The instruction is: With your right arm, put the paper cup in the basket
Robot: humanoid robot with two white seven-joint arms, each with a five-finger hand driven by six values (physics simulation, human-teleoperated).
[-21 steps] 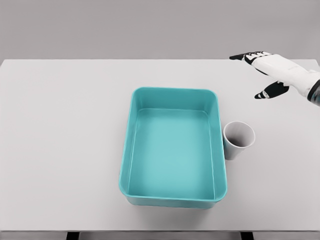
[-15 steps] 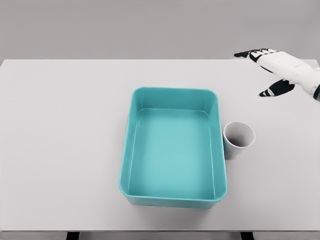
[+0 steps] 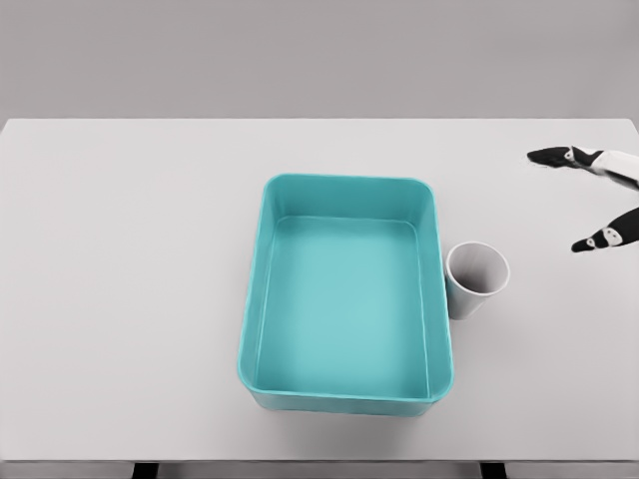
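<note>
Beside basket's right wall, touching or nearly so: paper cup (image 3: 477,279), upright on bench (image 3: 120,259), long axis vertical, mouth up. Teal basket (image 3: 344,377) at bench centre. Right hand (image 3: 597,200) at far right edge, fingers (image 3: 559,156) spread, holding nothing, well apart from cup.

Pale grey table (image 3: 130,259), plain grey wall (image 3: 300,55)

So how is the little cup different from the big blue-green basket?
The paper cup is white and round; the basket is teal and rectangular with rounded corners. The cup is much smaller than the basket. Both stand upright, open at the top, empty, on the table, with the cup right beside the basket's right wall.
</note>
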